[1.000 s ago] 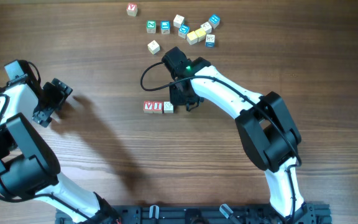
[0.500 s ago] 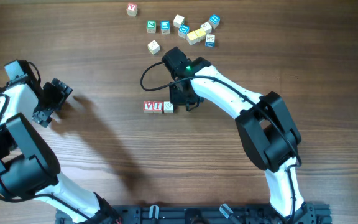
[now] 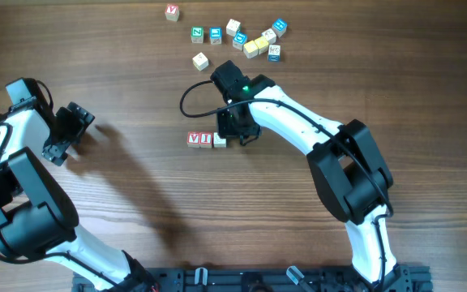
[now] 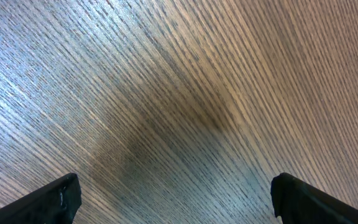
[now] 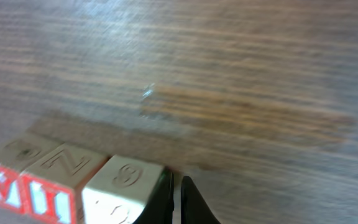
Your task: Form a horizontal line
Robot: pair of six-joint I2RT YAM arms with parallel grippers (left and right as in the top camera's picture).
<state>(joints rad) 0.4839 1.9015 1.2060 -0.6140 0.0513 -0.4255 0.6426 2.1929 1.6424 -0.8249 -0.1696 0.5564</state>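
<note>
- Since a second ago: the right arm [image 3: 298,122] has edged its wrist slightly left, toward the short row of cubes. Its black cable [image 3: 191,97] now loops a little further left. The left arm [image 3: 14,162] has not shifted.
- Wooden table [image 3: 136,211]: brown grain, bare over most of its middle and near side.
- Right arm: reaches from the near edge up and leftward, wrist over mid-table.
- Left arm: folded along the left side, well apart from every cube.
- Left gripper [image 3: 67,130]: fingers spread wide. The left wrist view shows only the two dark tips at the lower corners, with bare wood between them [image 4: 176,202].
- Right gripper [image 3: 230,138]: fingers pressed together with nothing between them. In the right wrist view they stand tip-down [image 5: 176,196] at the right end of the row, the nearer finger hard against the last cube.
- Horizontal line [image 3: 207,139]: three cubes so far at mid-table, side by side, the last a little apart. Left to right: two red-lettered cubes [image 5: 55,186], then a pale cube [image 5: 120,190] with an embossed top.
- Loose cubes [image 3: 250,39]: scattered group at the far edge, blue, green, yellow and white faces. A single pale one [image 3: 200,61] sits nearer, and a red-lettered one [image 3: 172,12] lies off to the far left of the group.
</note>
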